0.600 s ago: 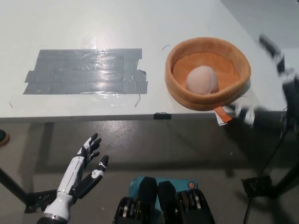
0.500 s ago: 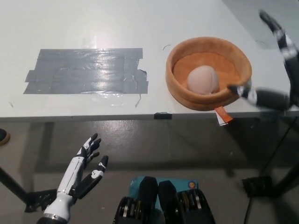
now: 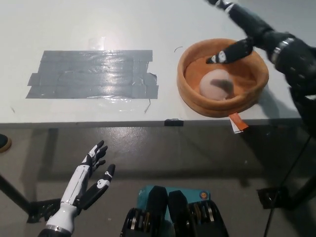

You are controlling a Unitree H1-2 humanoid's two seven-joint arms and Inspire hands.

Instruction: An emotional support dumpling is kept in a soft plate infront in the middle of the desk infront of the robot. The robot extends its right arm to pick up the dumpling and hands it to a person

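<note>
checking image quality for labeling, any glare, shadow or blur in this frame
Head view: glare on the grey tape patch; the right hand above the soft plate throws a dark shadow on the dumpling; that hand looks slightly soft; the left hand is sharp.

White left hand (image 3: 86, 185), black joints; black right hand (image 3: 252, 34), silver wrist band.
</note>
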